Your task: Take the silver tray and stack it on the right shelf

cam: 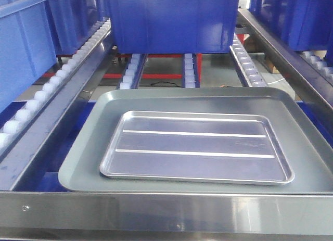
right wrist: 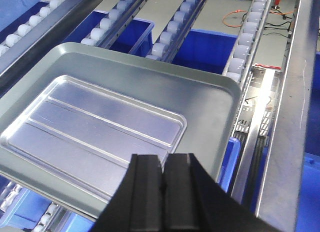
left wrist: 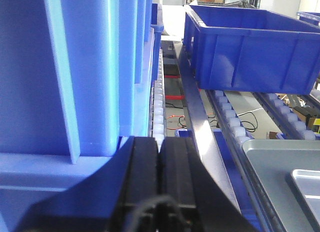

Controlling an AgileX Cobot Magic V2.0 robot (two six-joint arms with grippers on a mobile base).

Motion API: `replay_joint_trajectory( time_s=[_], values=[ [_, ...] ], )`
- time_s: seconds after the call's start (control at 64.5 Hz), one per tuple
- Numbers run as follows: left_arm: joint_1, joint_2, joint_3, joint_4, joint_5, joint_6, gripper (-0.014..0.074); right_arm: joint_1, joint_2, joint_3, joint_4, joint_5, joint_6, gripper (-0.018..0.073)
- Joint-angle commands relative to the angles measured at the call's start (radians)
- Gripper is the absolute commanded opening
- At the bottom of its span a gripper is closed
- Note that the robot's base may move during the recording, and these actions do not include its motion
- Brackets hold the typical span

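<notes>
Item: silver tray [cam: 196, 147] — shiny aluminium, rounded corners, low rim, two long parallel ridges across its floor. You find it lying flat inside the larger dull grey tray [cam: 86, 147], near that tray's middle, with grey floor showing on all sides.

Item: right shelf [cam: 156, 212] — the grey tray rests on its white roller rails [cam: 190, 69], just behind the broad brushed-steel front crossbar.

Item: blue plastic crate [cam: 171, 22] — sits further back on the same rollers, apart from the trays. More blue bins [left wrist: 75, 71] fill the neighbouring lane on the left (close against the left wrist camera).

Item: right gripper [right wrist: 163, 197] — black fingers pressed together, holding nothing, held back in front of the grey tray.

Item: left gripper [left wrist: 159, 182] — fingers likewise closed against each other and empty, beside the blue bins, well apart from the silver tray.
</notes>
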Motion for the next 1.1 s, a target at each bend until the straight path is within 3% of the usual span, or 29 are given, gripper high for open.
replay_joint_trajectory(
  time_s=[0.0, 0.698, 0.776, 0.915, 0.993, 1.086],
  values=[
    [0.001, -0.015, 0.018, -0.007, -0.087, 0.001, -0.0101, -0.005, 0.001, -0.027, -0.027, -0.078, -0.01, 0.0057],
    [0.001, -0.015, 0.018, -0.007, -0.087, 0.001, -0.0101, -0.01, 0.0, -0.014, -0.022, -0.09, -0.028, 0.0057],
    [0.001, -0.015, 0.018, -0.007, -0.087, 0.001, -0.0101, -0.041, 0.0, -0.014, 0.032, -0.062, -0.117, 0.0057],
    [0.001, -0.015, 0.018, -0.007, -0.087, 0.001, -0.0101, -0.157, -0.025, -0.01, 0.269, -0.044, -0.396, 0.0057],
    [0.001, -0.015, 0.018, -0.007, -0.087, 0.001, -0.0101, -0.227, -0.09, 0.019, 0.371, -0.09, -0.544, 0.0057],
    [0.001, -0.015, 0.018, -0.007, -0.087, 0.001, -0.0101, -0.305, -0.212, 0.089, 0.43, -0.178, -0.631, 0.0057]
  ],
)
